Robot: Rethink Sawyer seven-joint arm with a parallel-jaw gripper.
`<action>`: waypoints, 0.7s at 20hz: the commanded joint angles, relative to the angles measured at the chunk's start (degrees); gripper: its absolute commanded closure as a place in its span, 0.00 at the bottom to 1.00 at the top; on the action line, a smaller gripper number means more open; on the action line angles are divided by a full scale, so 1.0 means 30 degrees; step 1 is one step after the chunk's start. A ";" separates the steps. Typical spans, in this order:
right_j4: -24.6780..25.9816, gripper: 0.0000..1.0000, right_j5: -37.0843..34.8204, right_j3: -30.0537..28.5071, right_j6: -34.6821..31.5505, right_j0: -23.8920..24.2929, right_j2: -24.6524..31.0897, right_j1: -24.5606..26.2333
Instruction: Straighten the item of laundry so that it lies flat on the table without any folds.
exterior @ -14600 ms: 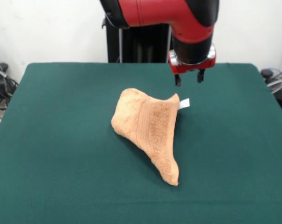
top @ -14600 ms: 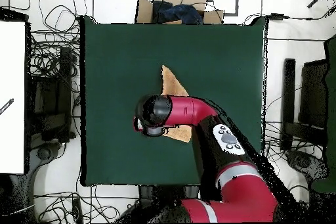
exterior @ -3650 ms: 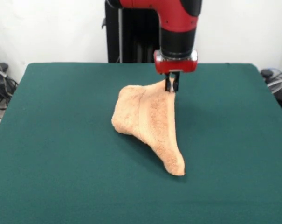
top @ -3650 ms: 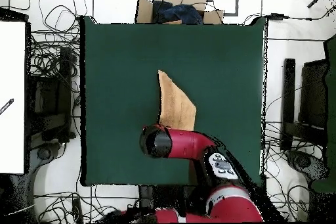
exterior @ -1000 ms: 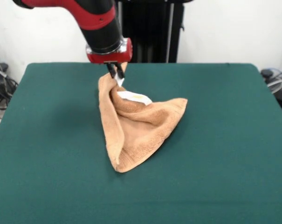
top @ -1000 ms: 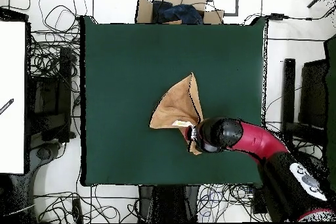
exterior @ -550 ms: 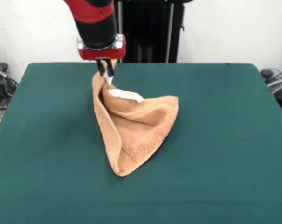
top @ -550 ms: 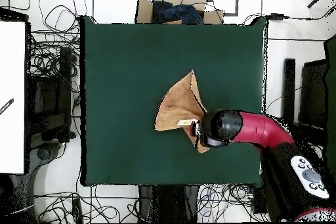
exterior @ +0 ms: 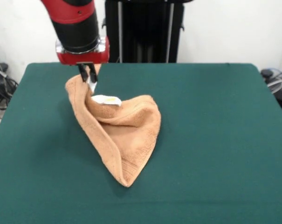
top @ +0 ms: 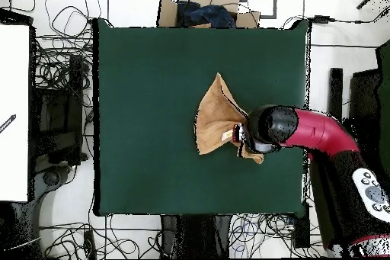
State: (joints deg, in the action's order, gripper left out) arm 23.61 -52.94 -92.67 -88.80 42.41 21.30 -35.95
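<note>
1. The table [exterior: 215,140], covered in dark green cloth, fills most of the front view and forms a large rectangle in the overhead view [top: 152,66].
2. The red and black arm [exterior: 75,23] descends from above in the front view; in the overhead view it enters from the lower right [top: 320,139].
3. The towel [exterior: 122,135], orange-tan terry, hangs in folds from one raised corner; its lower point rests on the table, left of centre in the front view. From overhead [top: 213,120] it lies near the table's middle.
4. The gripper [exterior: 88,74] is clenched on the towel's raised corner.
5. A small white tag [exterior: 106,99] shows just below the gripper.
</note>
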 commanded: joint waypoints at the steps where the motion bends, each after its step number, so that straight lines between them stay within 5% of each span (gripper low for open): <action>1: 0.1181 1.00 -0.0023 0.0970 0.3618 0.0092 0.1622 0.1036; 5: 0.1349 1.00 0.0201 0.0921 0.4046 0.0163 0.1722 0.1251; 6: 0.1342 0.00 0.0542 0.0832 0.4207 0.0285 0.1866 0.1264; 14: 0.1171 0.00 0.1104 0.0682 0.3780 0.0581 0.2071 0.1468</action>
State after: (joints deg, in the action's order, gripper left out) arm 23.61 -52.94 -91.38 -87.76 43.73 22.49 -32.77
